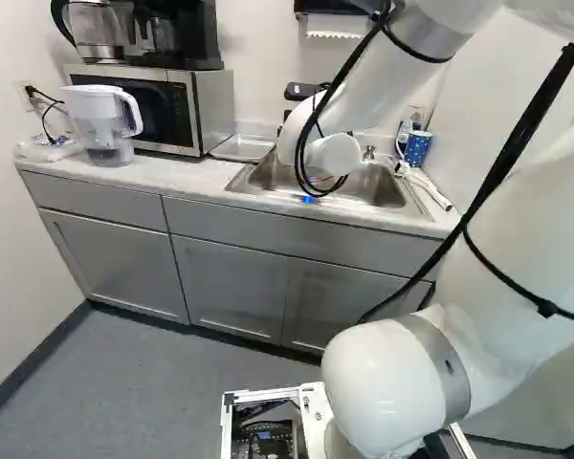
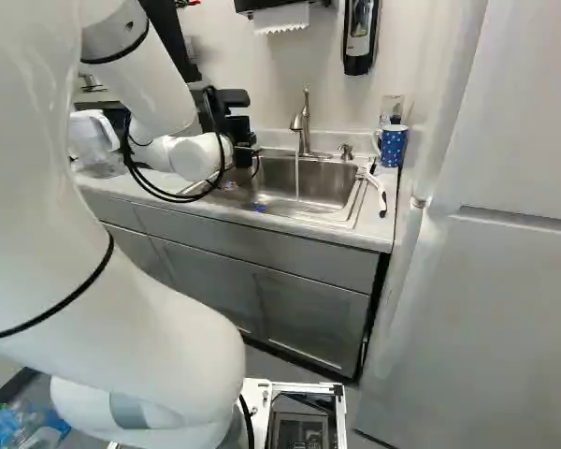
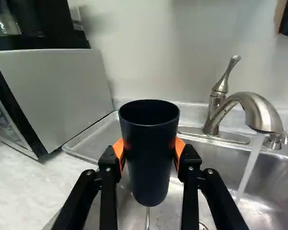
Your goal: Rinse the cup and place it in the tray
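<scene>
My gripper (image 2: 238, 129) shows in part beyond the arm's wrist, over the sink's left side in the right base view. In the wrist view the gripper (image 3: 150, 152) is shut on a dark cup (image 3: 150, 153), an orange pad pressing each side. The cup is upright, its open rim up, above the edge between the metal tray (image 3: 93, 139) and the sink basin (image 3: 211, 160). Water (image 3: 249, 167) runs from the faucet (image 3: 259, 112) into the basin, beside the cup and apart from it. The tray lies between microwave and basin.
The microwave (image 1: 210, 110) stands beside the tray, with a coffee maker on top. A water pitcher (image 1: 100, 120) is on the counter (image 1: 172, 177). A blue dotted mug (image 2: 393, 145) and a white-handled brush (image 2: 379, 192) lie beyond the basin's other side, near the fridge (image 2: 486, 281).
</scene>
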